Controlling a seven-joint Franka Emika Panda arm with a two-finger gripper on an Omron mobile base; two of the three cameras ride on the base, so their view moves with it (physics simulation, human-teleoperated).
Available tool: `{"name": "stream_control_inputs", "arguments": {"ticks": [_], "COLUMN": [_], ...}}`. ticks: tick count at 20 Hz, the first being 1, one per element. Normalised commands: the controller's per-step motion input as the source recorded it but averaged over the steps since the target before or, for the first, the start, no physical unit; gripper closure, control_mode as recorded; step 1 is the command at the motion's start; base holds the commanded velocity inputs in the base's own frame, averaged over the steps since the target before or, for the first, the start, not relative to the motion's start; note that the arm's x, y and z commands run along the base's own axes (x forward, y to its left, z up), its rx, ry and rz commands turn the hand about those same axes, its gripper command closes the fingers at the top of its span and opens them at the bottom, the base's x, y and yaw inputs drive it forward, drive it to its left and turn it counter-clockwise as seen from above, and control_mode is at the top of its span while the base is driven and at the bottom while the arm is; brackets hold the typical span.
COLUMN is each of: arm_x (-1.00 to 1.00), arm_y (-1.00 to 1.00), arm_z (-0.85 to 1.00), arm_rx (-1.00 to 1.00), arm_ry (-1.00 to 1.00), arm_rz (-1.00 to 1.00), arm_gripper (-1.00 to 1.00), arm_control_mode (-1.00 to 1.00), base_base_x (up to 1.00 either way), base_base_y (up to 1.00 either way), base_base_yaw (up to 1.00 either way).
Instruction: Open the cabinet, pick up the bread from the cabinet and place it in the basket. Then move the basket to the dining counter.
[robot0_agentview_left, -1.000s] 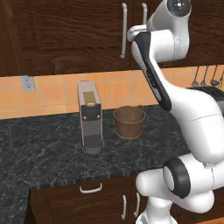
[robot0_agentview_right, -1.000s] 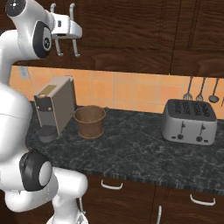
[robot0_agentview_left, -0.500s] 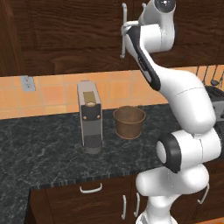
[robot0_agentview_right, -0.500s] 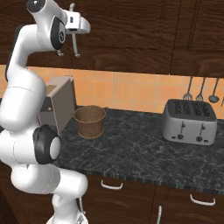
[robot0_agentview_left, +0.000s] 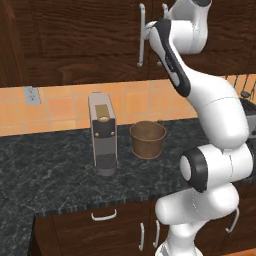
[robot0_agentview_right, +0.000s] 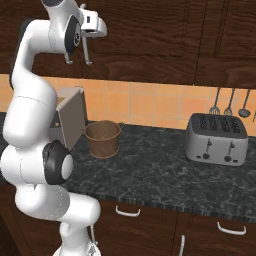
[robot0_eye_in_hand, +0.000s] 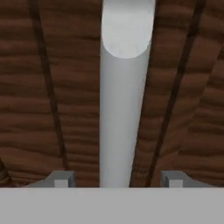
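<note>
The cabinet (robot0_agentview_left: 75, 40) is a dark wood wall unit, both doors shut, so the bread is hidden. Two long silver bar handles (robot0_agentview_left: 141, 35) hang side by side at the door seam. My gripper (robot0_eye_in_hand: 118, 179) is raised against the doors, its fingertips (robot0_eye_in_hand: 63, 178) standing either side of one bar handle (robot0_eye_in_hand: 124, 109) with a gap on each side, open and holding nothing. From the right base view the gripper (robot0_agentview_right: 88, 31) sits at the right-hand bar. The round brown woven basket (robot0_agentview_left: 147, 140) (robot0_agentview_right: 102, 140) stands empty on the black counter below. The dining counter is out of view.
A grey coffee machine (robot0_agentview_left: 102, 135) stands just left of the basket on the black speckled counter (robot0_agentview_left: 50, 175). A silver toaster (robot0_agentview_right: 216, 139) sits at the right, with utensils (robot0_agentview_right: 230, 105) hanging on the tiled wall above it. Lower cabinets with short handles run below.
The arm has swung in and up toward the cabinet, bringing the hand onto the bar handle. The basket and the coffee machine have not moved.
</note>
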Motion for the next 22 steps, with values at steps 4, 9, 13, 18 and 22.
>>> {"name": "stream_control_inputs", "arguments": {"ticks": [4,9,13,18,22], "arm_x": [0.35,0.05,-0.14,-0.36,-0.86], "arm_y": [-0.02,0.0,0.02,-0.02,-0.53], "arm_z": [-0.05,-0.37,-0.38,-0.39,-0.11], "arm_rx": [0.0,-0.09,-0.08,-0.03,0.03], "arm_ry": [-0.09,-0.28,-0.25,-0.12,-0.04], "arm_rz": [0.13,0.03,-0.01,-0.02,0.01], "arm_gripper": [1.0,1.0,1.0,1.0,1.0], "arm_control_mode": [-1.0,-1.0,-1.0,-1.0,-1.0], "base_base_x": [0.0,0.0,0.0,0.0,0.0], "base_base_y": [0.0,0.0,0.0,0.0,0.0], "base_base_yaw": [0.0,0.0,0.0,0.0,0.0]}}
